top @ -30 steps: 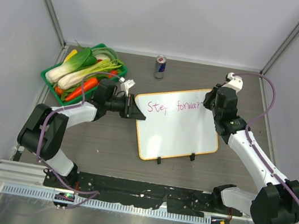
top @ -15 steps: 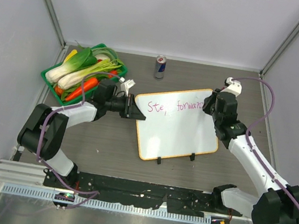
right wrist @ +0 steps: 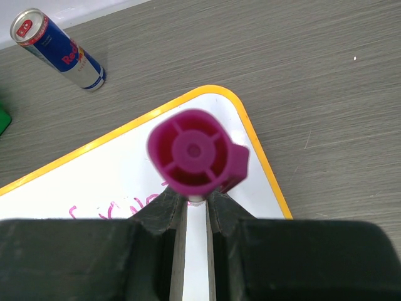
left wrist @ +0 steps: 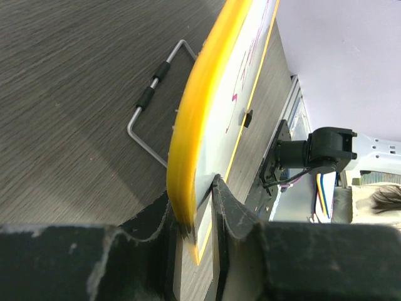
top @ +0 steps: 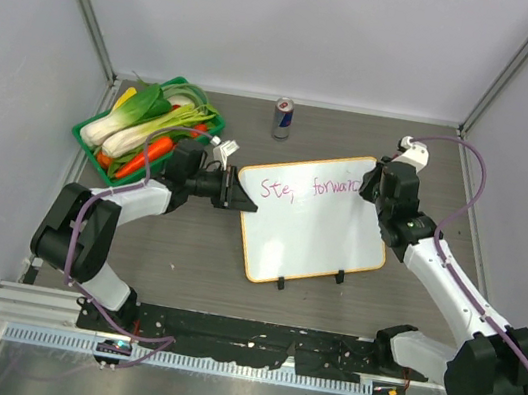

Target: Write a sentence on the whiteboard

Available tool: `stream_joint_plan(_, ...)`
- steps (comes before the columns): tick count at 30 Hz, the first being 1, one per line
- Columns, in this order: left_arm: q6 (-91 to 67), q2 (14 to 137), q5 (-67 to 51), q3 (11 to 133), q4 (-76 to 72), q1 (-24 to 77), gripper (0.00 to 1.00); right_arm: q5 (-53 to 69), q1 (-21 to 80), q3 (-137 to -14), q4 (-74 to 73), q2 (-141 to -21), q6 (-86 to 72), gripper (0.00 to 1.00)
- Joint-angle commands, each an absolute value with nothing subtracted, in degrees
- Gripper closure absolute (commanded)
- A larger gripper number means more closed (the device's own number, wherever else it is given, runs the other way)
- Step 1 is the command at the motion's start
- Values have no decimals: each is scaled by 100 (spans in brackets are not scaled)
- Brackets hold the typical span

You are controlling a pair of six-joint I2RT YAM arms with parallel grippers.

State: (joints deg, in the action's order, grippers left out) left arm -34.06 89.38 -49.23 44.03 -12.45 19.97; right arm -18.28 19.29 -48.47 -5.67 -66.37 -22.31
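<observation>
The whiteboard (top: 310, 238) lies tilted in the middle of the table, with an orange-yellow rim and two black clips on its near edge. The sentence (top: 296, 189), in pink along the top, reads "Step forward". My left gripper (top: 240, 197) is shut on the board's left edge; the left wrist view shows the yellow rim (left wrist: 195, 119) pinched between the fingers (left wrist: 233, 210). My right gripper (top: 372, 182) sits over the board's top right corner, shut on a magenta marker (right wrist: 195, 154) held upright over the whiteboard (right wrist: 119, 172). The marker's tip is hidden.
A drink can (top: 282, 118) stands behind the board and also shows at the top left of the right wrist view. A green basket (top: 83, 135) of vegetables sits far left. A wire stand (left wrist: 151, 94) behind the board props it up.
The right gripper with the marker has moved slightly, and the writing has grown by about a letter. The left gripper has not moved.
</observation>
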Motion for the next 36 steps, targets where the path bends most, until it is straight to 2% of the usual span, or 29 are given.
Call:
stream_joint_plan(1,-2733,9097,-4307,4254,-650,2250,100,-2039,1916,-5089,-501,-6627,-2145,99)
stream_joint_plan(16,-2733,9062,-4298,4228,-650,2250,100,-2109,1916,-5493,-317,-6548,-2153,99)
stream_joint_plan(36,-2716,9062,-4298,4236,-642,2250,100,-2241,1855,-5669,-185,-7181,-2136,99)
